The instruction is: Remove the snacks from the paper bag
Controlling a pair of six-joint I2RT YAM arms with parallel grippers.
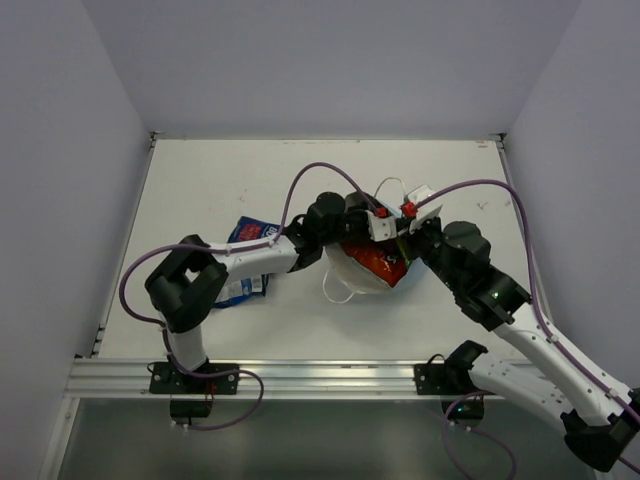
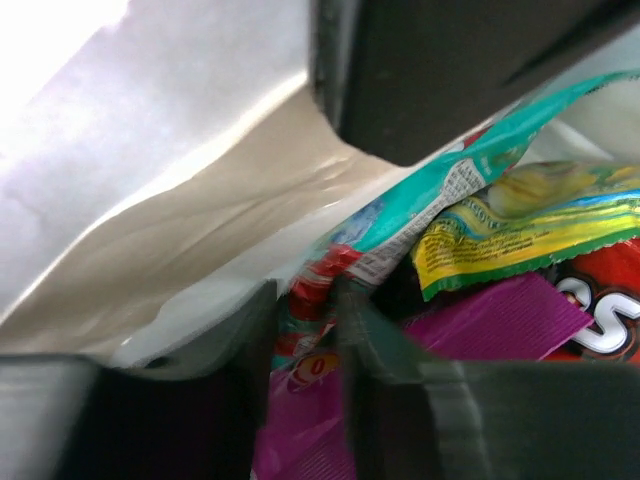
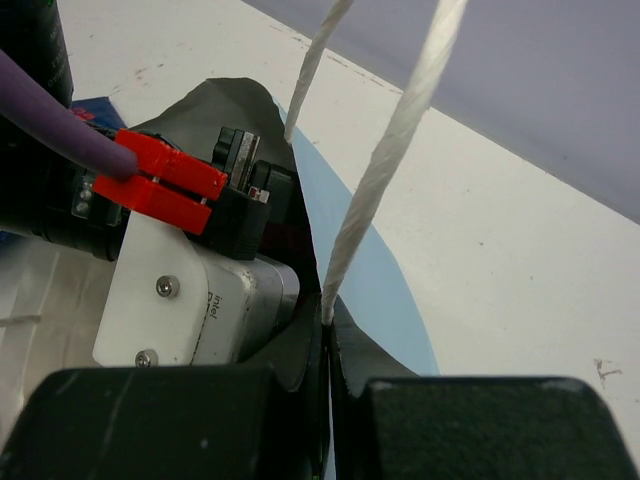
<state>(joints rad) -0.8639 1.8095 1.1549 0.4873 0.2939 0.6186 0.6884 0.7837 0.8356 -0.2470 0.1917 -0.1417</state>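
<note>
White tabletop (image 1: 200,180) — wrist-only detail: left gripper (image 2: 305,305) closed on teal packet (image 2: 440,190), right gripper (image 3: 327,350) on paper bag (image 3: 372,290)

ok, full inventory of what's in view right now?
paper bag: 1, light blue, white inside, table centre
cord handles: 2, white, on the bag
teal-white packet: 1, inside bag
yellow-green packet: 1, inside bag, beside the teal-white one
magenta-purple packet: 1, inside bag
orange-red packet: 1, in bag mouth
dark blue packet: 1, on table left of bag, partly under left arm
blue-white packet: 1, on table left of bag, nearer the bases
table: 1, white
left pincer: black, inside bag, pinching teal-white packet's end
right pincer: black, shut on bag rim at a handle
</note>
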